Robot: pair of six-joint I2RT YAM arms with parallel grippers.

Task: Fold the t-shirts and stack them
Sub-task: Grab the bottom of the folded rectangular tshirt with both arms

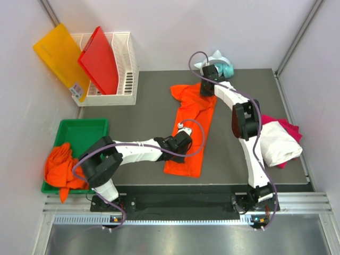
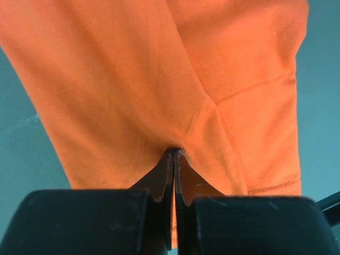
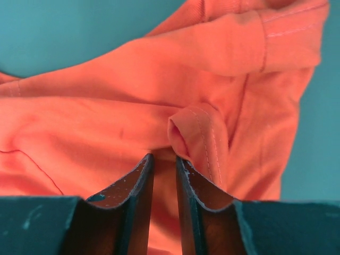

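Note:
An orange t-shirt (image 1: 190, 130) lies as a long strip down the middle of the dark mat (image 1: 143, 119). My left gripper (image 1: 183, 141) is low over its left edge, near the front end. In the left wrist view the left gripper (image 2: 175, 151) is pinched shut on the orange t-shirt (image 2: 133, 79). My right gripper (image 1: 207, 88) is at the shirt's far end. In the right wrist view the right gripper (image 3: 164, 158) has its jaws a narrow gap apart with the orange t-shirt (image 3: 106, 106) between them, beside a hemmed fold.
More orange shirts (image 1: 59, 166) are heaped in a green tray (image 1: 85, 127) at the left. A folded white shirt (image 1: 278, 142) lies on a magenta one (image 1: 290, 127) at the right. A white basket (image 1: 126, 64) holds a red board (image 1: 100, 59); a yellow board (image 1: 59, 56) leans beside it.

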